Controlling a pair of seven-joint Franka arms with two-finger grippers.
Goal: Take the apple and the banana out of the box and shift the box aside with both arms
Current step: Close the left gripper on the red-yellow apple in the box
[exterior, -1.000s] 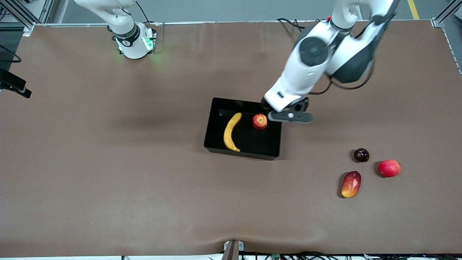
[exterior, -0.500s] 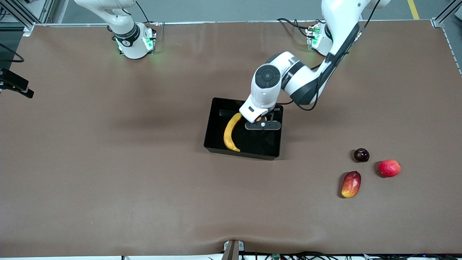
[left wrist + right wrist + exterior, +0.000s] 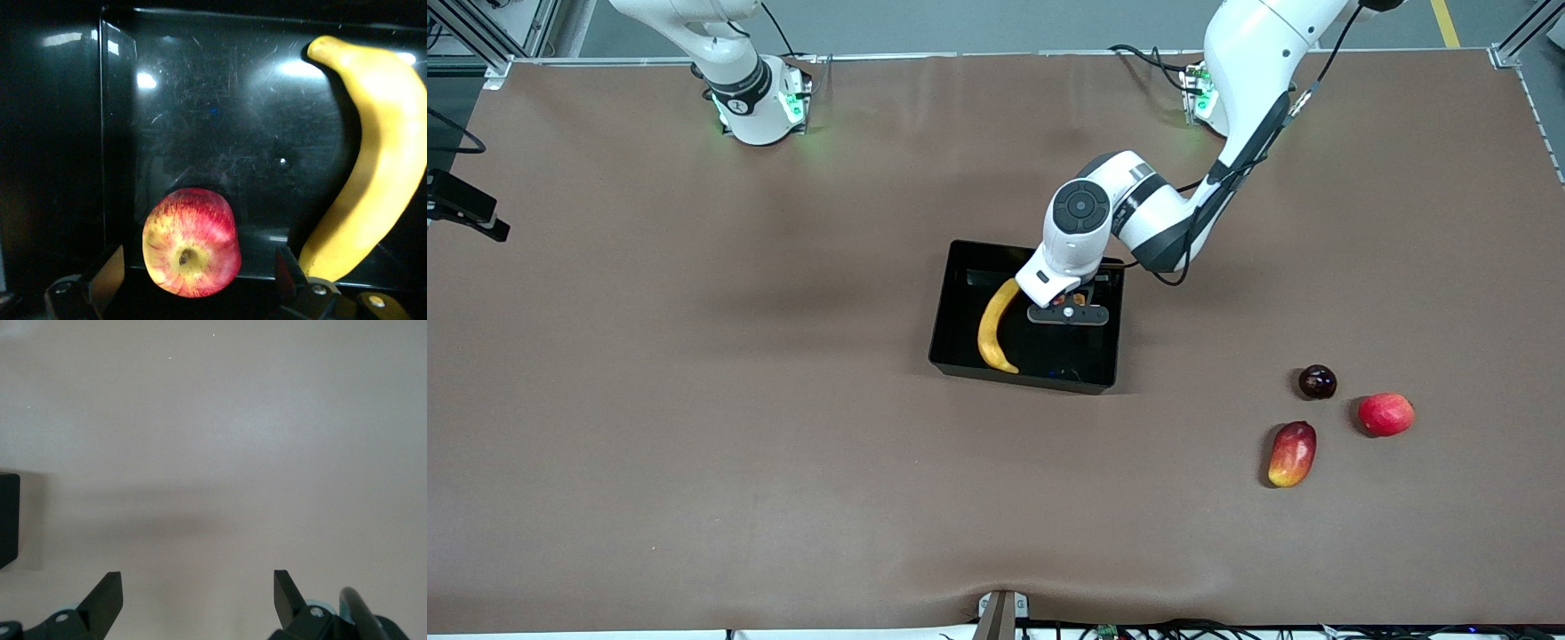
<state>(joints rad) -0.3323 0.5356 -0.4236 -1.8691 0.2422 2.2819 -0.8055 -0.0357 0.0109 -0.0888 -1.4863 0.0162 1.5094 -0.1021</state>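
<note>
Mango (image 3: 1292, 454), red fruit (image 3: 1385, 414), dark fruit (image 3: 1317, 381) on table (image 3: 694, 400).

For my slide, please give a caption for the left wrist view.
Open left pincer over the apple, beside the banana, in the black tray.

The left arm reaches down, its left gripper (image 3: 193, 280) spread wide. The right gripper (image 3: 198, 600) waits, fingers parted.

The tray (image 3: 960, 307) sits mid-bench (image 3: 694, 400). In it lie the banana (image 3: 994, 327), toward the right arm's end, and the apple (image 3: 191, 241) beside it, toward the left arm's end. Well apart, toward the left arm's end and nearer the camera, lie a plum (image 3: 1317, 381), a round fruit (image 3: 1385, 414) and a mango (image 3: 1292, 454), nearest.
</note>
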